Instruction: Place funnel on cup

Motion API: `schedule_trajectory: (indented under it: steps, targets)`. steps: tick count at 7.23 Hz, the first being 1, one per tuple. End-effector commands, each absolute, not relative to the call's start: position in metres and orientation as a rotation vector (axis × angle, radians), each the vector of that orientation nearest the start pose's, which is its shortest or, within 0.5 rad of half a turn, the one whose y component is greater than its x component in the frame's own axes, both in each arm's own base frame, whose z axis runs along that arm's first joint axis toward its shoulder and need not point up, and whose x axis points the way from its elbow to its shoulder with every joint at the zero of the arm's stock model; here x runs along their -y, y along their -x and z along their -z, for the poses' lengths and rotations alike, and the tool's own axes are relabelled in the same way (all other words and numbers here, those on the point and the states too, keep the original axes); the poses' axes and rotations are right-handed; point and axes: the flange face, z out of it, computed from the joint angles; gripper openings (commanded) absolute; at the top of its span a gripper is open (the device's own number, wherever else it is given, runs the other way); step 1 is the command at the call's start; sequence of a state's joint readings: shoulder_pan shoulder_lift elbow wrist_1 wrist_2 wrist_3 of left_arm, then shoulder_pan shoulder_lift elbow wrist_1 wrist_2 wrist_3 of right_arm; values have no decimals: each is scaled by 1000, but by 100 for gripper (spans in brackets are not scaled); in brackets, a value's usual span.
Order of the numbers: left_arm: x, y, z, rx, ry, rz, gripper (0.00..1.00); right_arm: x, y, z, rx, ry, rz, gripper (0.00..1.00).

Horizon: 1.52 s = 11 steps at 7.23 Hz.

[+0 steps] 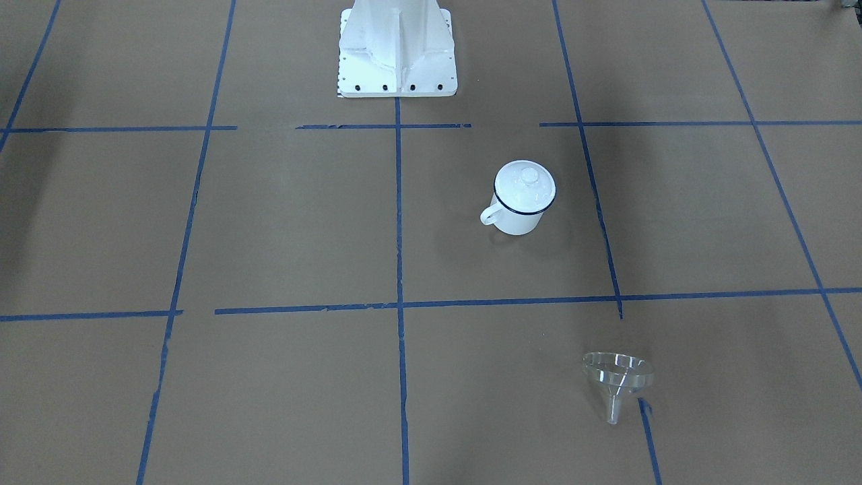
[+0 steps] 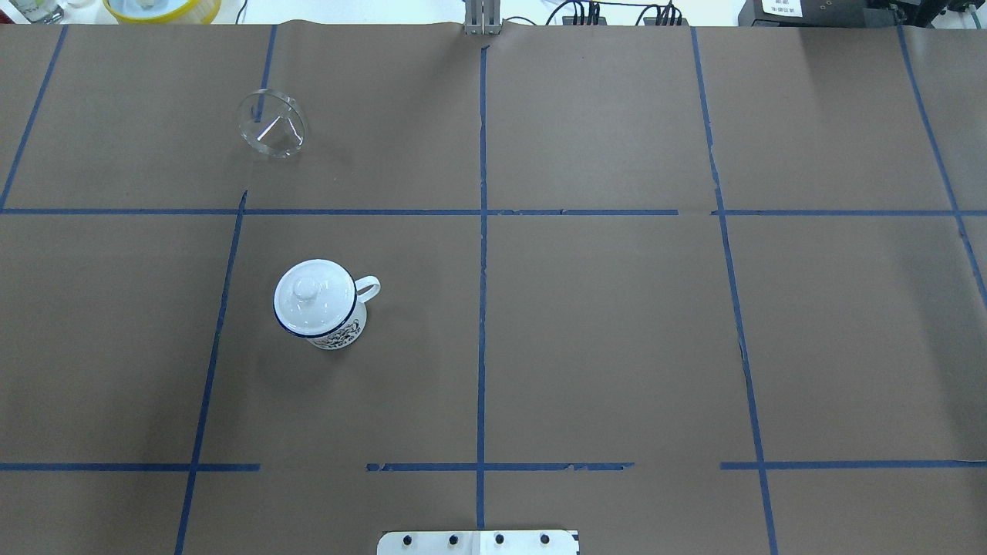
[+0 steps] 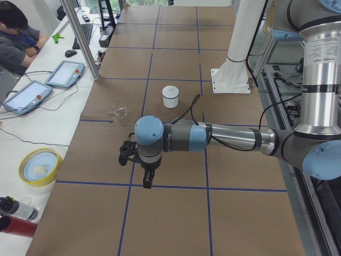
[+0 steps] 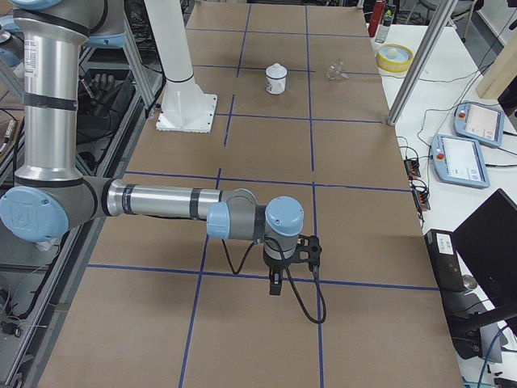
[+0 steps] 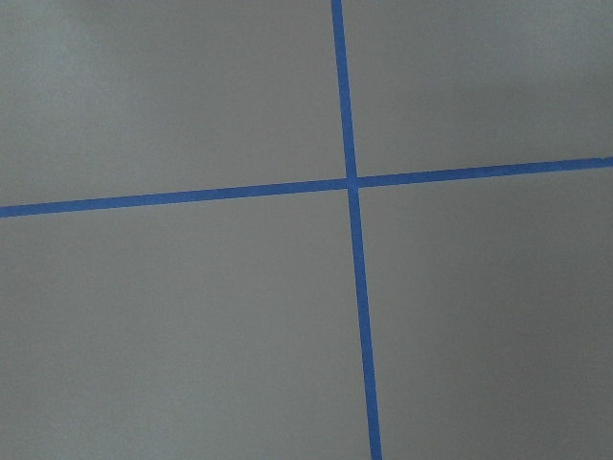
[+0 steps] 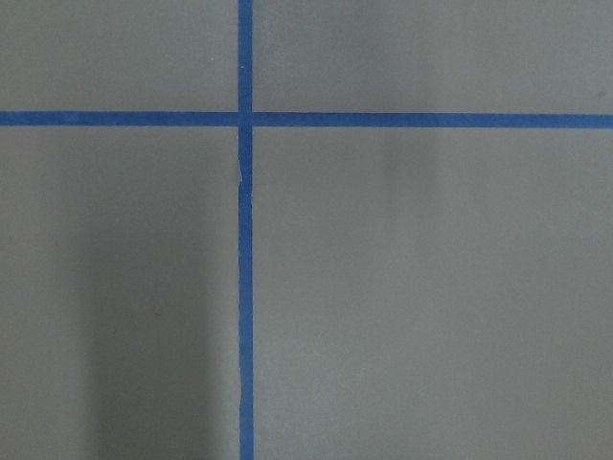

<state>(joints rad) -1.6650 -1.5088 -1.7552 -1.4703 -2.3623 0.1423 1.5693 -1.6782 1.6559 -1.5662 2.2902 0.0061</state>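
Note:
The cup (image 1: 517,221) is a white enamel mug with a dark blue rim. It stands upright on the brown table on my left side, and a round white knobbed lid (image 1: 525,183) sits on it. It also shows in the overhead view (image 2: 341,330). The clear funnel (image 1: 617,374) lies tipped on its side farther out, also in the overhead view (image 2: 271,132). My left gripper (image 3: 147,183) shows only in the exterior left view, well above the table and far from both. My right gripper (image 4: 275,288) shows only in the exterior right view. I cannot tell whether either is open or shut.
The white robot pedestal (image 1: 396,54) stands at the table's near edge. Blue tape lines (image 2: 482,231) grid the brown table. A yellow bowl (image 3: 40,166), tablets (image 3: 65,73), a metal post (image 3: 80,37) and an operator (image 3: 16,37) are past the far edge.

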Motion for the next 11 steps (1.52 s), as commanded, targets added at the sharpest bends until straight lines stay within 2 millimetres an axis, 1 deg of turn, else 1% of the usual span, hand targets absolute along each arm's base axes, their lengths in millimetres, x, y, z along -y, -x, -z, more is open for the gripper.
schedule_trajectory:
  steps: [1, 2, 3, 4, 5, 6, 7, 8, 9, 10, 11]
  targets:
    - [456, 106, -602, -781, -122, -57, 100, 445, -67, -670, 719, 19, -10, 100]
    - [457, 106, -603, -775, -121, -57, 100, 445, -67, -671, 719, 20, -11, 100]
    - [462, 105, -594, -773, -137, -65, 100, 445, -67, -670, 719, 19, -10, 100]
    - [477, 106, -566, -768, -190, -85, 100, 445, -67, -671, 719, 20, -11, 100]
    - [520, 110, -519, -750, -321, -144, 100, 445, -67, -670, 719, 19, -10, 100]
    - [538, 113, -498, -715, -380, -166, 100, 445, -67, -671, 719, 20, -11, 100]
    - [543, 113, -487, -712, -440, -180, 100, 445, -67, -670, 719, 19, -10, 100]
    - [541, 112, -477, -752, -413, -29, 100, 445, -67, -671, 719, 20, -11, 100]
    - [544, 95, -456, -780, -476, -18, 100, 445, -67, -671, 719, 20, -11, 100]
    - [548, 26, -453, -824, -444, -126, 100, 445, -67, -670, 719, 19, -10, 100]
    - [549, -40, -446, -867, -350, -111, 100, 445, -67, -671, 719, 20, -11, 100]
